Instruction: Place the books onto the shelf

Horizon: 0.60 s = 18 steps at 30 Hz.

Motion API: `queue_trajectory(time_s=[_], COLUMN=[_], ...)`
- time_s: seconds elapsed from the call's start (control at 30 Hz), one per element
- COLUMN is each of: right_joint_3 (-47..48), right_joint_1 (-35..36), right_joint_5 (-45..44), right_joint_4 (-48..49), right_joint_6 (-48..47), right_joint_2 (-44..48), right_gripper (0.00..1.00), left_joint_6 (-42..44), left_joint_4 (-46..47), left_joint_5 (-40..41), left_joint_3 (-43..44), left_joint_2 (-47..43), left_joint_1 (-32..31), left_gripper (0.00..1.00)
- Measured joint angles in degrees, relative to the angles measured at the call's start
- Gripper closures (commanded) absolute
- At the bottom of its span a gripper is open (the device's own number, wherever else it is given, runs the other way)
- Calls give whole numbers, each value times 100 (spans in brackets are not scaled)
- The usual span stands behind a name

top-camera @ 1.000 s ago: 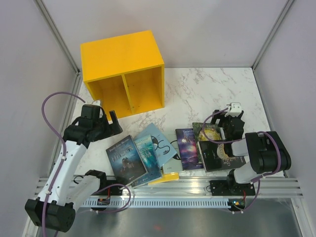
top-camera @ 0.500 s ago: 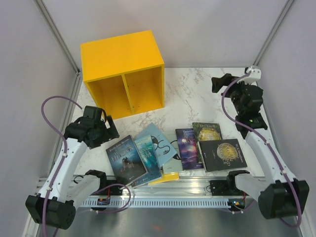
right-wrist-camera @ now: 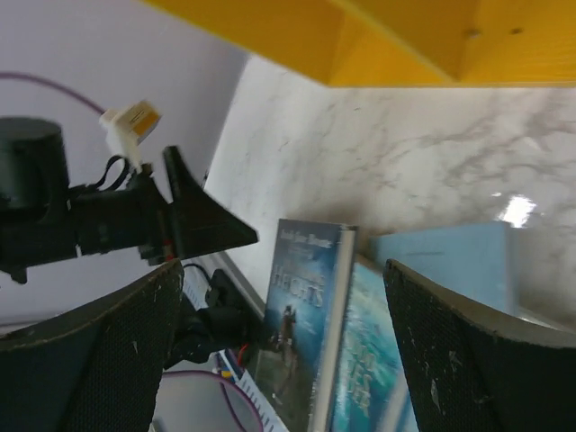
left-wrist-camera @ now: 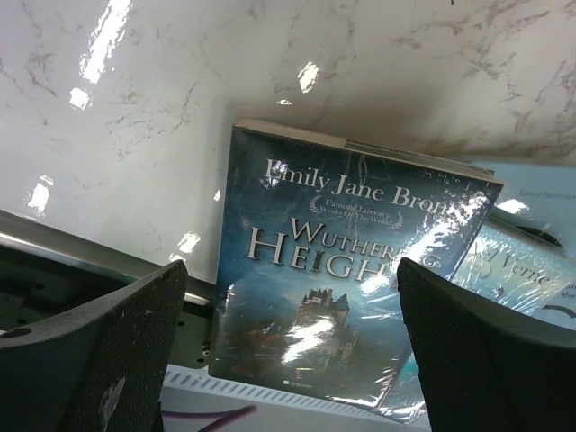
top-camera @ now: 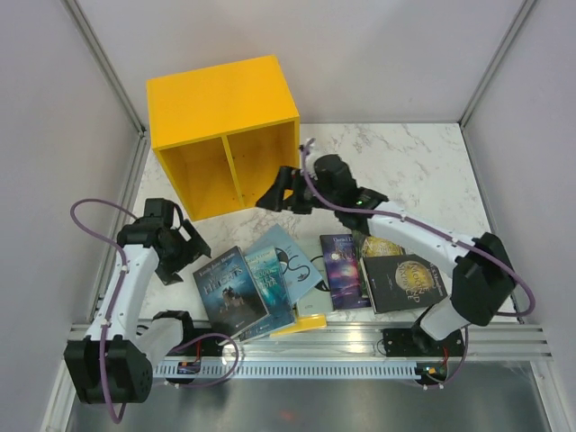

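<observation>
1. Progress: nothing of the task is showing as done. The shelf (top-camera: 220, 94) is standing at the far left of the marble table (top-camera: 396, 157), and in the overhead view both of its compartments are showing only bare yellow walls. All placement work is judged to be outstanding.

2. Location of the books: every one is lying flat on the table near the arm bases, well apart from the shelf.
   - Left group: the Wuthering Heights book (top-camera: 229, 290) is overlapping a second dark blue book (top-camera: 270, 279), which is lying over the light blue book (top-camera: 297, 256), with a pale book beside it. The yellow book (top-camera: 310, 322) is peeking out at the near edge.
   - Right group: the purple galaxy book (top-camera: 344, 268), the grey-green book (top-camera: 382, 245) and the black-and-gold book (top-camera: 403, 282) are lying close together, the last overlapping the grey-green one.

3. Tools:
   - The left gripper (top-camera: 184, 256) is hovering just left of the Wuthering Heights book, its jaws spread wide and carrying nothing.
   - The right gripper (top-camera: 274, 191) is reaching across to the front lower corner of the shelf, above the left group. Its jaws are also standing wide and empty.

4. Count: eight books, one shelf, two compartments, two arms. Books shelved: none. Books remaining: eight.
</observation>
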State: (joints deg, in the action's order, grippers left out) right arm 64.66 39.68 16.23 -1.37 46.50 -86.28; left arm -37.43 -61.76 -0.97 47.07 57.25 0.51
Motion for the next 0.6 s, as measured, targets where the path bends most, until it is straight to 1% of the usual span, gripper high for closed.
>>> queue_trajectory(time_s=[0.1,0.2,0.23,0.37,0.6], right_joint_3=[774,1132,1202,1541,1941], right_joint_1=[723,1145,1224,1432,1453], right_joint_5=[37,79,92,149,122], right_joint_4=[-210,-369,-409,-627,-986], right_joint_6=[-122,-197,-216,-315,-396], right_joint_2=[-546,-1010,-1161,-1978,-2900], right_gripper=[6,9,12,18,23], left_joint_6=[-138,-297,-363,-573,-667], left_joint_4=[28,133,188,227,208], left_joint_5=[-94,-173,-214,-321,-380], left_joint_3=[-79,-177,-258,-627,-684], left_joint_2=[13,4,-9,-162,-520], left_joint_1=[129,140,140,140,140], left_gripper=[0,0,0,2,3])
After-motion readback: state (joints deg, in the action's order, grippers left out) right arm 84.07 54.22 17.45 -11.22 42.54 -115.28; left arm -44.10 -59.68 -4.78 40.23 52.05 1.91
